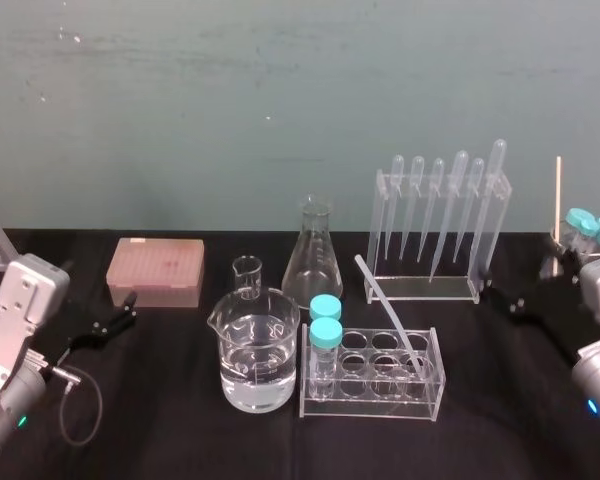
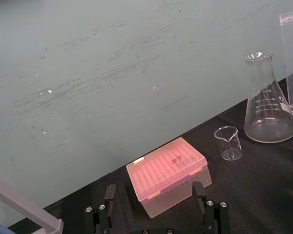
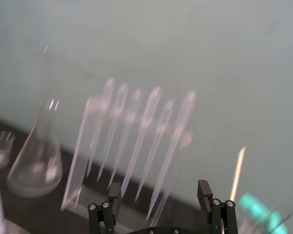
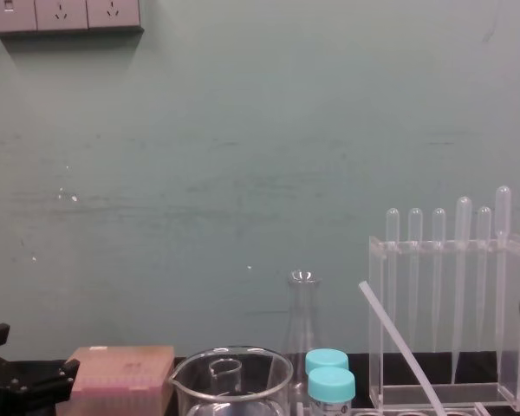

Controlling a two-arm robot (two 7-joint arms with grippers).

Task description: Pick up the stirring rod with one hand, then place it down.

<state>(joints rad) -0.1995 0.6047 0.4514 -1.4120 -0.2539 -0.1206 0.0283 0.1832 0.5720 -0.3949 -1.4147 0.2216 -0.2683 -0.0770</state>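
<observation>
Presently pre-grasp: the stirring rod leans untouched in the test tube rack. Right gripper, fingers spread and empty, hangs beside the pipette stand; left gripper, likewise spread, is parked by the pink box. Next move likely: pinch the rod's raised shaft.

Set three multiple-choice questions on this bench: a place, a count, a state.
1. Where is the stirring rod? A in the pipette stand; B leaning in the test-tube rack; C in the left gripper.
2. How many pipettes hang in the stand? A four; B six; C eight.
3. Left gripper and right gripper are: A open, empty; B shut on pipettes; C shut on the rod.
1 B, its end sits in a rack hole; 2 B, six bulbs show; 3 A, both spread, holding nothing.
</observation>
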